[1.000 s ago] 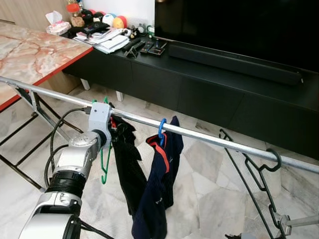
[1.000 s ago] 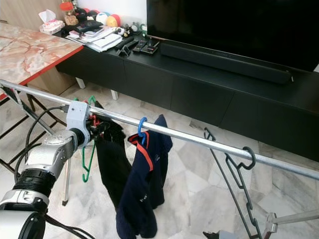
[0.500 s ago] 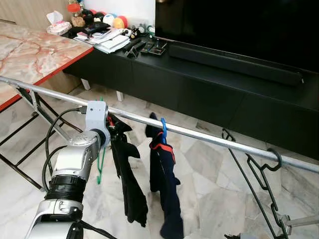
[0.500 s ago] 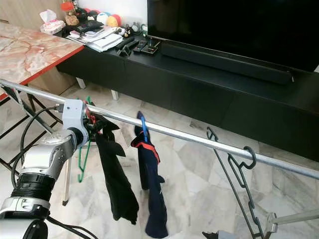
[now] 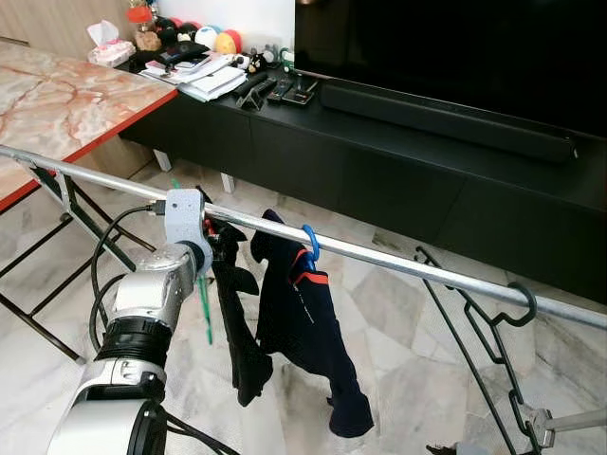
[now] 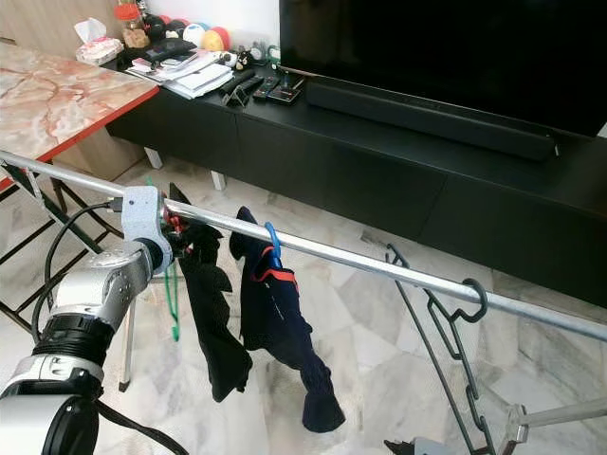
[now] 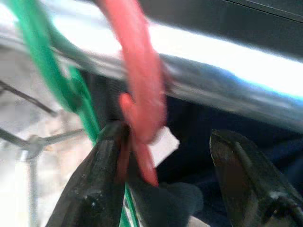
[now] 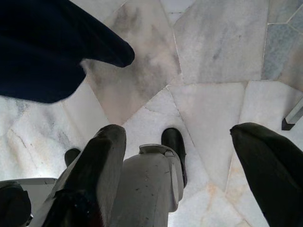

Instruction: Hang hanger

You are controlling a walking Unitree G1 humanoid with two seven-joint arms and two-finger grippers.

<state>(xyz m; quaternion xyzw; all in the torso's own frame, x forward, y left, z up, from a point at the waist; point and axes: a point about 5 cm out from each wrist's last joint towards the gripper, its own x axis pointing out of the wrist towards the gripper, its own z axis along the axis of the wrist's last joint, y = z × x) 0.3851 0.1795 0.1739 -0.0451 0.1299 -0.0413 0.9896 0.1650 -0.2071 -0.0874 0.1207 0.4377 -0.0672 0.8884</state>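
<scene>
Left gripper, fingers spread, sits at the rail beside the red hanger hooked there. Open rail extends beyond the blue hanger. Right gripper hangs spread above the floor.

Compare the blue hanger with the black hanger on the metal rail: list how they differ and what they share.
The blue hanger carries a dark navy garment; the black hanger hangs bare. The blue hanger sits nearer the left end effector; the black hanger sits far along to the right. Both hook over the metal rail.
</scene>
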